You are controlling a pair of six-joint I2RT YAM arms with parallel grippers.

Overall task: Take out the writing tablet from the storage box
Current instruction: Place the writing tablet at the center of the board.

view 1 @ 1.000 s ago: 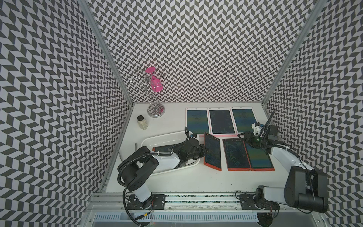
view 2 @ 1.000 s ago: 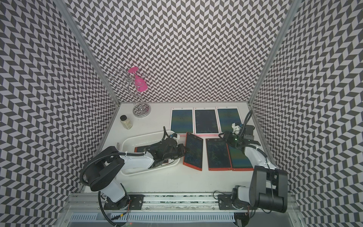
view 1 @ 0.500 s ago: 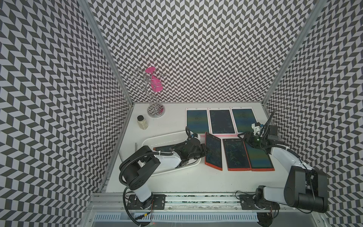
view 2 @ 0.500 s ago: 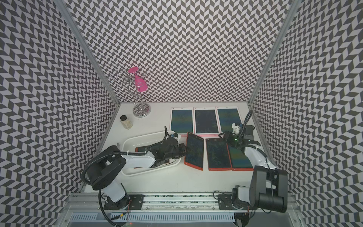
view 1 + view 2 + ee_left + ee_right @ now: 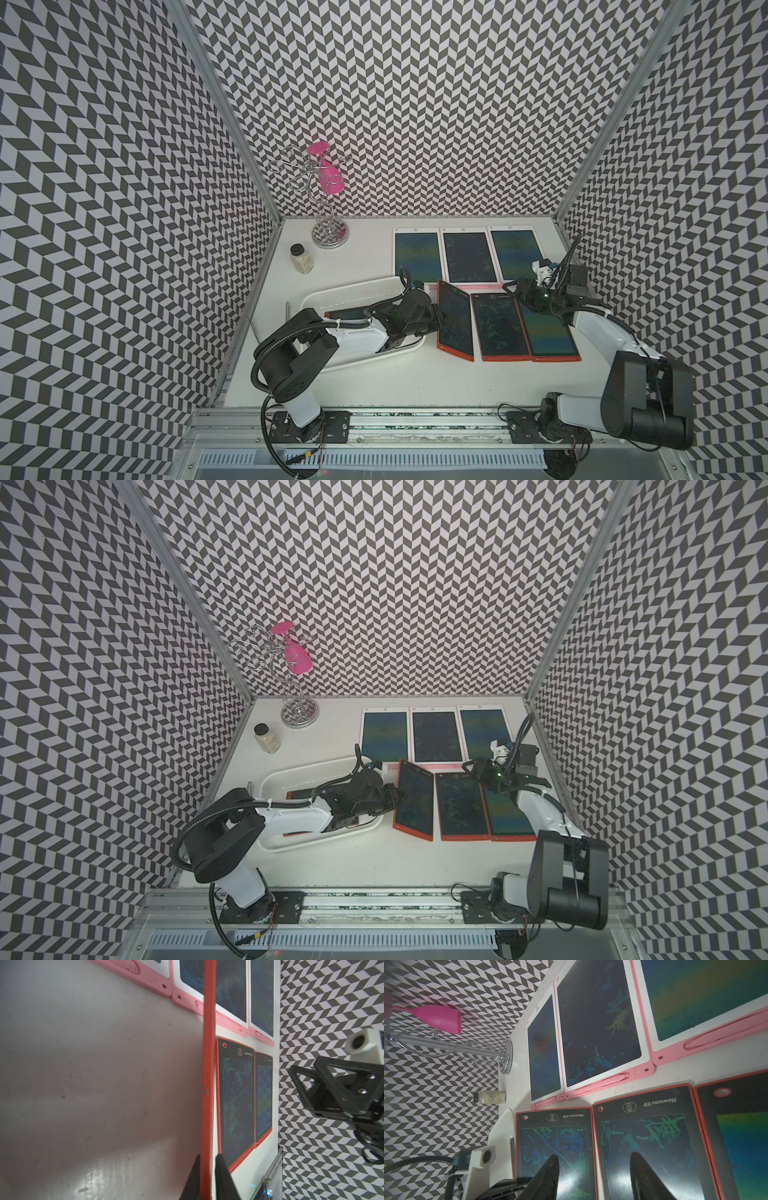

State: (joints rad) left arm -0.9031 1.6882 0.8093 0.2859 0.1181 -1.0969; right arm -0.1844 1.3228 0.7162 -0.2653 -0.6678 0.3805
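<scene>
1. Six tablets lie outside the storage box [image 5: 345,291]. The writing tablet [image 5: 456,320] in hand, red-framed, is just beside the box at its 3 o'clock. It tilts, with the box-side long edge raised and the far edge low by its neighbour, probably so it can be laid flat into the row.
2. The left gripper [image 5: 207,1172] straddles that raised edge with one jaw on each face. I cannot tell whether the jaws press on it or stand slightly clear.
3. The right gripper [image 5: 593,1178] hovers with jaws apart and empty over the two flat red tablets [image 5: 498,328], at 3 o'clock of the tilted one. It is likely kept out of the way.
4. All the tablets are thin rigid slabs with glossy screens, some dark and scribbled green or blue, others banded blue, green and yellow. Three pink-and-white tablets [image 5: 465,257] sit in a row at 12 o'clock. The box is smooth white plastic, shallow, with rounded corners and a flared rim. Another red tablet [image 5: 347,315] lies inside it under the left arm.
</scene>
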